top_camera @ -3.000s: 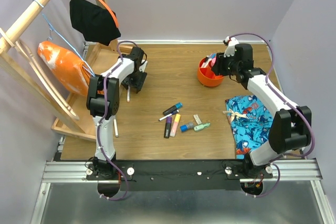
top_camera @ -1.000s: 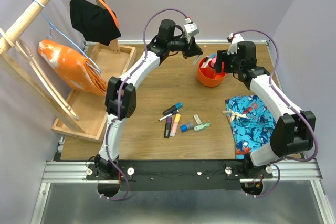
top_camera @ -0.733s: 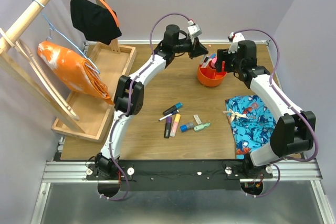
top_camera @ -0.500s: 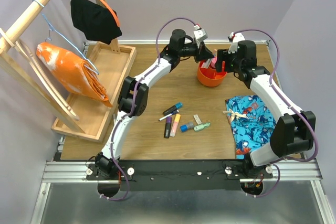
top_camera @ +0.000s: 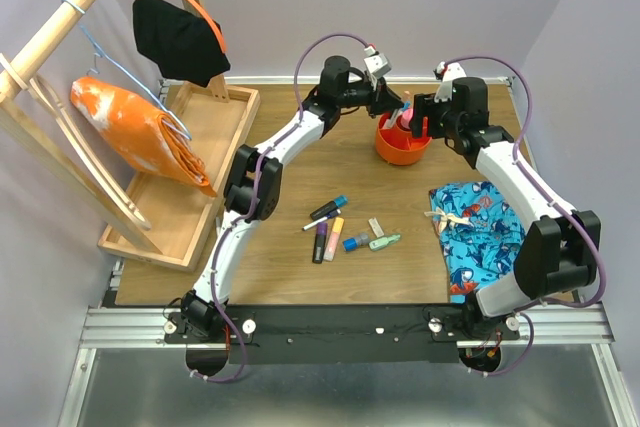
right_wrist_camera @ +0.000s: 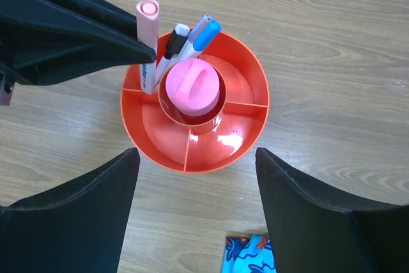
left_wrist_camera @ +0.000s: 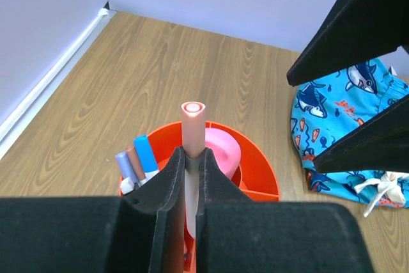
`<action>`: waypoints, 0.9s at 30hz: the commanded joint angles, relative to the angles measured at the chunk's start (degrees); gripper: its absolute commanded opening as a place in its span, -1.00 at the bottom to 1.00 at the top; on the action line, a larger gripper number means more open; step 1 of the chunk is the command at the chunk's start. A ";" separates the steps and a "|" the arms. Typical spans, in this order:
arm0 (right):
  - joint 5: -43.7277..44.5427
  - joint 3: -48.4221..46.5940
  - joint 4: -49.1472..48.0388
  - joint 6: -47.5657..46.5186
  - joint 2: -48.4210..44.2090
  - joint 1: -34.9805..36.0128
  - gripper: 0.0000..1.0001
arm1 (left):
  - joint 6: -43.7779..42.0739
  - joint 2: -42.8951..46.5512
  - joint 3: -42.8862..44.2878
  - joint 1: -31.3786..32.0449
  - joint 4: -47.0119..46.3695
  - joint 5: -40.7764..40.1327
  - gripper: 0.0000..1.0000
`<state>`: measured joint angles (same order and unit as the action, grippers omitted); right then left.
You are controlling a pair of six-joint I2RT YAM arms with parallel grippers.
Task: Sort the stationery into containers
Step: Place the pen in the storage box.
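Left hand [left_wrist_camera: 190,158] is closed tight on a pink marker [left_wrist_camera: 192,123], marker upright, lower end down inside a rim compartment of the orange-red pot [right_wrist_camera: 255,126], cannot tell if it touches the bottom. Same compartment holds capped pens [right_wrist_camera: 192,36], blue and black caps, just beside the marker. Pink round piece [right_wrist_camera: 193,87] sits in the pot's centre cup. Right hand [right_wrist_camera: 197,155] is spread wide and empty, hanging over the pot. Loose markers [top_camera: 335,232] lie mid tabletop [top_camera: 300,162], well apart from the pot, shark-print cloth [top_camera: 480,232] to their right
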<state>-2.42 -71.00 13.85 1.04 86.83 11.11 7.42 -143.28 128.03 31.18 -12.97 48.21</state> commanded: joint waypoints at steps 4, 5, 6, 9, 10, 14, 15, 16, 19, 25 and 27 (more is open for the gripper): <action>-0.40 -1.33 0.57 0.46 2.03 -0.48 0.61 | -0.65 -1.20 1.70 -0.06 -1.97 -2.41 -1.00; -0.40 -1.42 0.57 0.37 2.12 -0.48 0.61 | -1.17 -1.73 2.40 0.02 -1.36 -2.59 -1.00; -0.40 -1.51 0.57 0.37 2.38 -0.48 0.61 | -2.14 -2.17 2.49 0.02 -0.40 -2.76 -1.00; -0.40 -1.77 0.57 0.28 2.65 -0.48 0.61 | -3.02 -2.88 1.61 -0.07 0.22 -3.64 -1.00; -0.40 -1.77 0.57 0.28 2.73 -0.48 0.61 | -2.94 -3.05 1.44 -0.07 0.31 -3.91 -0.99; -0.75 -1.60 0.31 0.54 3.08 -0.57 0.60 | -2.85 -2.88 0.03 -0.07 0.67 -4.87 -0.82; -0.92 -1.68 0.39 0.54 3.17 -0.48 0.60 | -2.68 -2.88 -0.14 -0.07 0.75 -5.40 -0.74; -0.92 -1.68 0.30 0.63 3.26 -0.57 0.60 | -2.33 -2.53 -0.41 -0.15 0.67 -6.19 -0.48; -1.01 -1.77 -0.05 0.63 3.44 -0.48 0.60 | -2.15 -1.39 -1.81 -0.15 0.40 -7.16 -0.15; -1.45 -1.95 -1.10 1.16 3.70 -0.48 0.60 | -7.07 2.65 -4.80 -0.50 3.30 -8.48 0.07; -1.80 -1.95 -1.63 1.33 3.61 -0.48 0.60 | -8.55 3.88 -5.50 -1.12 5.22 -9.00 0.08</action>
<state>-2.74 -71.05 13.76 1.50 89.62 11.11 3.42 -145.14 124.03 31.03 -11.29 41.76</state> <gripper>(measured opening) 0.801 0.528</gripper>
